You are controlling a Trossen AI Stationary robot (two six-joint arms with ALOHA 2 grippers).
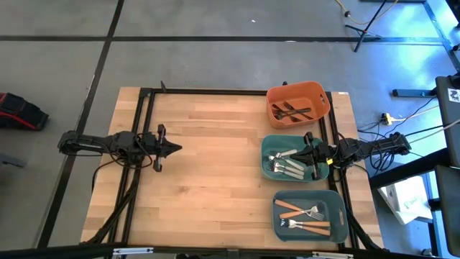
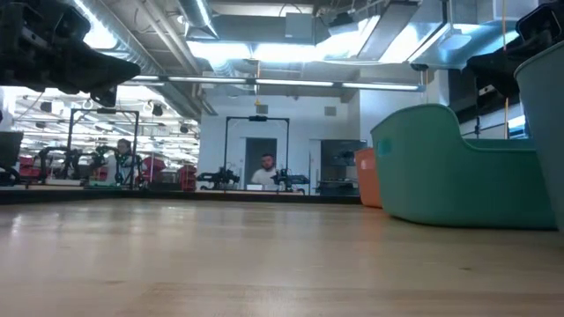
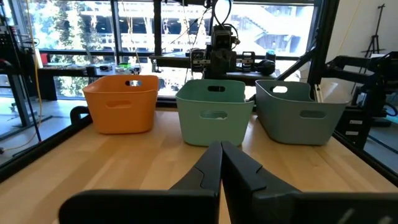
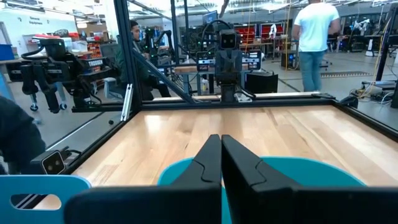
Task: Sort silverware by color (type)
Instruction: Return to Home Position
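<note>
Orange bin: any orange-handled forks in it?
No, the orange bin holds only dark forks; the orange-handled forks lie in the grey-blue bin.

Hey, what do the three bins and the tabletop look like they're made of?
The orange bin, green bin and dark blue bin look like matte moulded plastic: smooth rounded walls with cut-out handles. The tabletop appears to be light wood, judging by its plank seams and grain.

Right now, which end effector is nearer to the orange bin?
Right. The right end effector hangs over the green bin, which stands next to the orange bin. The left end effector is far off across the table, near its left side.
</note>
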